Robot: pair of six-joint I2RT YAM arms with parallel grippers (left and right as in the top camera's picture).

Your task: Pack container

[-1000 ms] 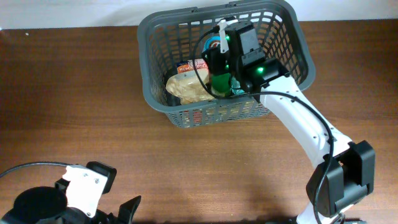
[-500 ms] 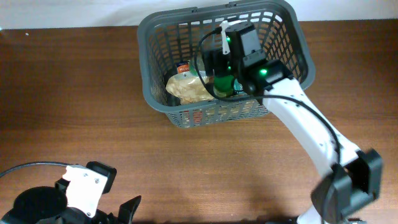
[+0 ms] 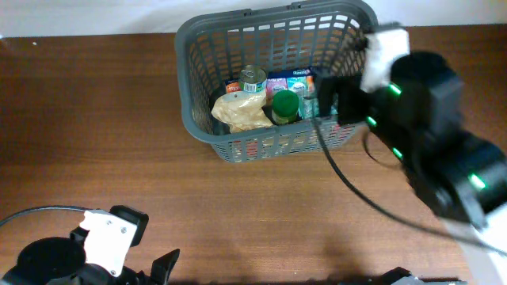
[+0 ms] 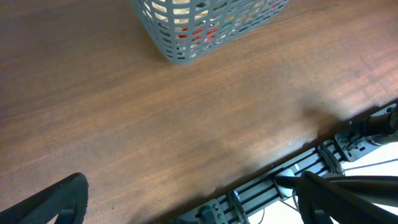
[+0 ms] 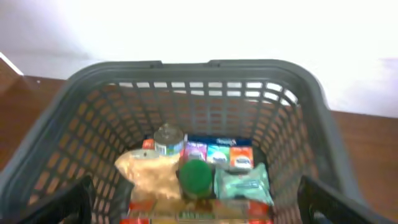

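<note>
The container (image 3: 198, 47), a large dark grey lattice basket, stands at the table's far middle. Inside are a tan bag (image 3: 238, 113), a tin can (image 3: 253, 79), small cartons (image 3: 289, 81) and a green-lidded jar (image 3: 285, 105) standing upright. My right gripper (image 3: 337, 99) hangs high over the basket's right side, open and holding nothing. In the right wrist view the right gripper (image 5: 196, 199) looks down at the green-lidded jar (image 5: 198, 175), a teal packet (image 5: 242, 183) and the container's rim (image 5: 186, 67). My left gripper (image 4: 193, 199) is open and holding nothing at the table's front edge.
The left arm (image 3: 103, 241) rests at the front left corner. A metal rail (image 4: 298, 171) runs along the table's front edge. The right arm's body (image 3: 444, 158) looms large and blurred over the right side of the table. A pale wall lies behind the basket.
The right gripper opened, let go of the tin can in the basket, and rose up and to the right. The left arm has not moved.
</note>
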